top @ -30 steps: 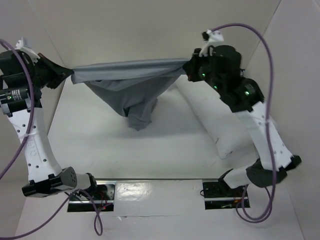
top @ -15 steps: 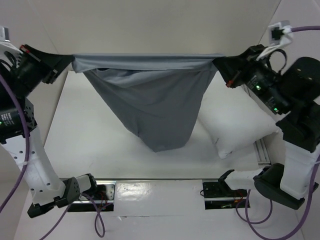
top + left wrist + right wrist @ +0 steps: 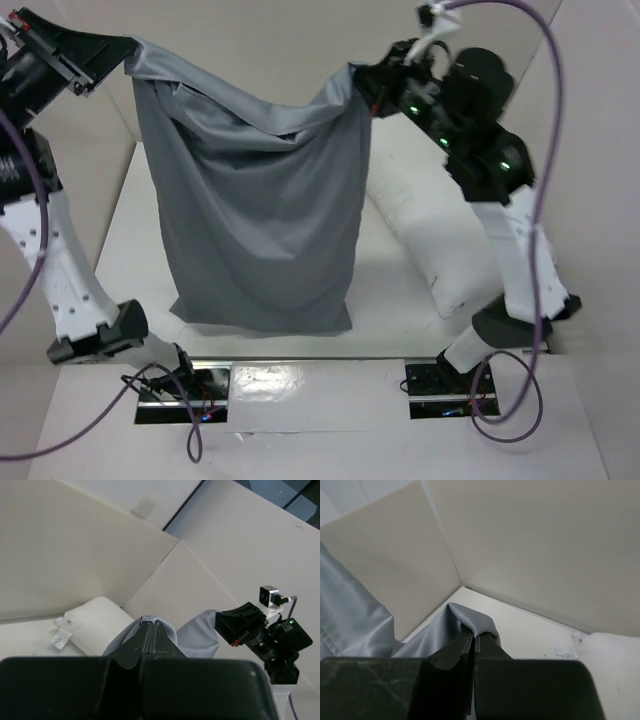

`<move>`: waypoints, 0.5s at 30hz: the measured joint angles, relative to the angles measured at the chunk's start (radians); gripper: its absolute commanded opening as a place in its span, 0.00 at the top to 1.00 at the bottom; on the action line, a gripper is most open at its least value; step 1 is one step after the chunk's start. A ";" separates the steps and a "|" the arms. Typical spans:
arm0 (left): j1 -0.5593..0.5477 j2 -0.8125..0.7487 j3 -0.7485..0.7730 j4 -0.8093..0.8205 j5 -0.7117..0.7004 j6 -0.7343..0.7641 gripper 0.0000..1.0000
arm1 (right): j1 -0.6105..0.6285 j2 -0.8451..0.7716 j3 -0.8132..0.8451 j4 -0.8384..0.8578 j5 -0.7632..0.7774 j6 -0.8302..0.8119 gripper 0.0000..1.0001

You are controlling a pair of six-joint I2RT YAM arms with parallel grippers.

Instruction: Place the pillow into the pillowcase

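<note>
No legible text, brand, number or sign in any view. Only candidate is the small white tag [image 3: 61,639] on the seam of the pillow [image 3: 97,622], seen from the left wrist. It's too small and blurred to tell whether there's print on it.

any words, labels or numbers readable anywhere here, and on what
Nothing legible in any view.
seam tag on the pillow: too small and blurred to read.
pillowcase: plain grey, no print visible.
</note>
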 measured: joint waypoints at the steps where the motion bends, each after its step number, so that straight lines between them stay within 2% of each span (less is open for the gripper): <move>1: 0.006 0.032 0.003 0.020 0.020 -0.016 1.00 | -0.002 0.043 0.000 0.032 -0.005 -0.007 1.00; 4: 0.045 0.163 -0.009 0.085 0.073 -0.070 1.00 | -0.006 0.167 -0.024 0.154 -0.031 -0.023 1.00; 9: 0.130 0.315 0.003 0.215 0.130 -0.182 1.00 | -0.008 0.270 -0.100 0.424 -0.061 -0.034 1.00; 15: 0.179 0.397 0.084 0.404 0.142 -0.313 1.00 | -0.018 0.351 -0.100 0.790 -0.061 0.005 1.00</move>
